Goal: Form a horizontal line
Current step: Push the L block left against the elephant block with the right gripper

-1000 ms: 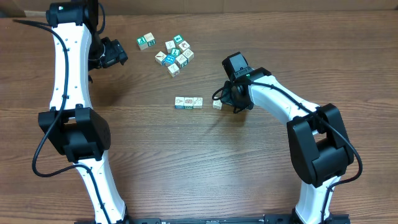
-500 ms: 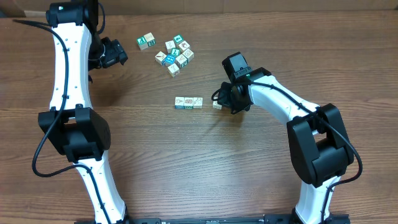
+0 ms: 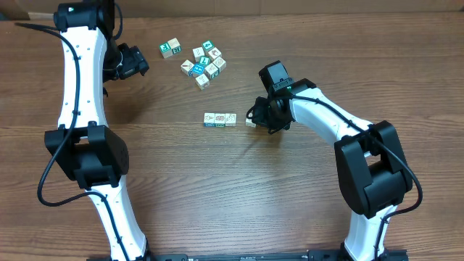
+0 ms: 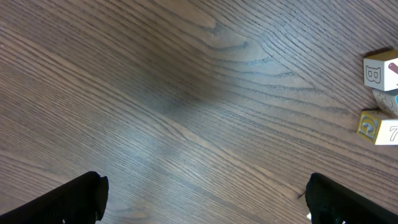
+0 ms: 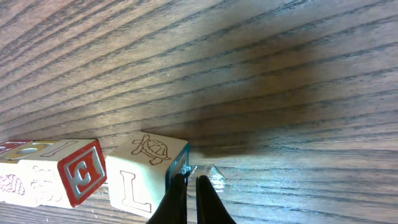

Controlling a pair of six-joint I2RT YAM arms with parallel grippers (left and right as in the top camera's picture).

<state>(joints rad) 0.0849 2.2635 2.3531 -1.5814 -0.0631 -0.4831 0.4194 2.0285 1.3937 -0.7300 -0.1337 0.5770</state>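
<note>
Now the loose cube (image 3: pixel 250 121) sits a little further left than a second ago, closer to the right end of the row (image 3: pixel 220 119), and the right tool (image 3: pixel 256 118) has come left with it. The row itself, three cubes side to side at the middle of the overhead frame, has not shifted. The right wrist view shows the tool's tips pressed together, not pinching anything, their ends against the right side of the cube (image 5: pixel 146 174) at the lower middle of the frame. It looks like a nudge rather than a carry. A narrow gap remains between this cube and the row's end cube, so the line is not yet closed. I judge a little more push to the left would finish it.

The left tool (image 3: pixel 139 65) hangs spread wide and empty at the upper left, unchanged, well apart from the row. The bunch (image 3: pixel 204 64) of spare cubes lies at the upper middle, with a pair of cubes just left of it; both are well above the row. Nothing lies on the bench (image 3: pixel 181 188) between cube and row. The risk is the cube twisting as it slides and meeting the row askew.
</note>
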